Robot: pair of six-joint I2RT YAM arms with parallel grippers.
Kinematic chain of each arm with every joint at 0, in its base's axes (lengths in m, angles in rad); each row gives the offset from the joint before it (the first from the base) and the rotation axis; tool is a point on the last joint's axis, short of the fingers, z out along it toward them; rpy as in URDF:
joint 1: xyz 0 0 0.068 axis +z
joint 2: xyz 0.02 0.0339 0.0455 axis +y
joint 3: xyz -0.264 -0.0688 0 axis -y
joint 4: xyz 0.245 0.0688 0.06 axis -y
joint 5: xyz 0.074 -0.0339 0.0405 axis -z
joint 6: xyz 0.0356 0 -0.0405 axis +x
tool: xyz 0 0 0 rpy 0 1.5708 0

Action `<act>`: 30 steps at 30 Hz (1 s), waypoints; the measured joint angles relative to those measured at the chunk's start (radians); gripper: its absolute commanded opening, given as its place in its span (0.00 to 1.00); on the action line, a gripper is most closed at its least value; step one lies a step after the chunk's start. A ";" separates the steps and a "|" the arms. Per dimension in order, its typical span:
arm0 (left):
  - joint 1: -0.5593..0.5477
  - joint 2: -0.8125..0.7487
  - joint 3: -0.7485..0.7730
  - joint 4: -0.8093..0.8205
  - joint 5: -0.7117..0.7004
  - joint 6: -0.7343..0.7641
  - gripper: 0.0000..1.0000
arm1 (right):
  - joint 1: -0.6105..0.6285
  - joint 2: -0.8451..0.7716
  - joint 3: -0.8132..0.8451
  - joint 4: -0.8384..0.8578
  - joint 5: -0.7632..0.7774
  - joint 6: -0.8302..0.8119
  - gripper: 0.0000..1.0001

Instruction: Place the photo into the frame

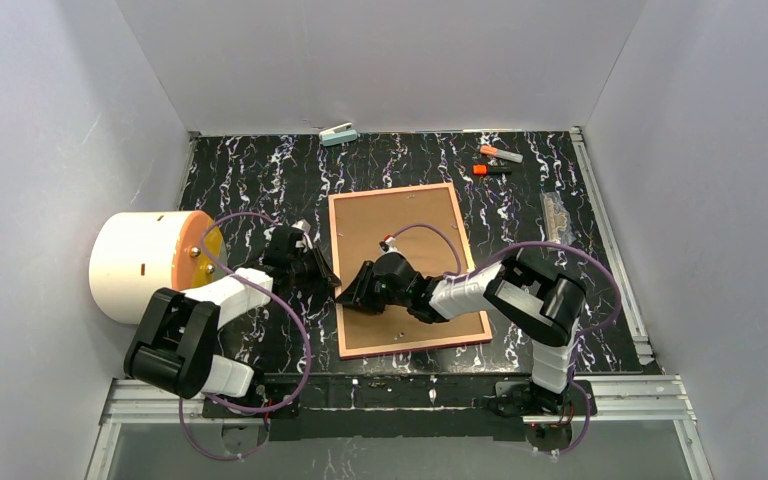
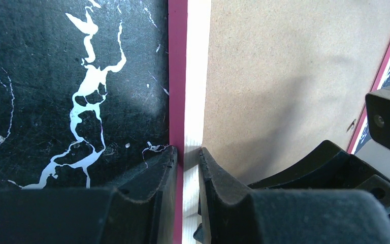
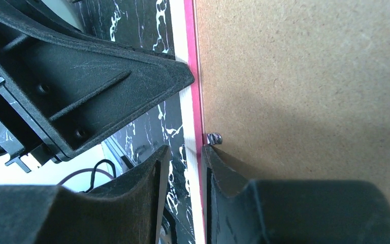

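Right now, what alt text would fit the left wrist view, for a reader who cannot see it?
The left hand grips the frame by its thin rail, pink side outward, pale back up. The black, white-veined table lies to the left, the brown backing board to the right.

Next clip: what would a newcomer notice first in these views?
A pink-rimmed frame lies face down on the table, its brown backing board up. Both arms meet at its left rim: the left tool pinches it and the right tool straddles it. A white drum with an orange end lies at the table's left edge.
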 measured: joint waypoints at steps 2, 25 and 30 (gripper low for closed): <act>0.000 0.000 0.000 0.000 0.000 0.000 0.16 | 0.000 0.000 0.000 0.005 -0.004 -0.004 0.38; -0.008 -0.063 0.018 -0.064 0.042 -0.027 0.39 | -0.003 -0.451 -0.117 -0.319 0.132 -0.325 0.48; -0.008 -0.082 0.017 -0.079 0.042 -0.034 0.30 | -0.026 -0.468 -0.122 -0.451 0.129 -0.392 0.48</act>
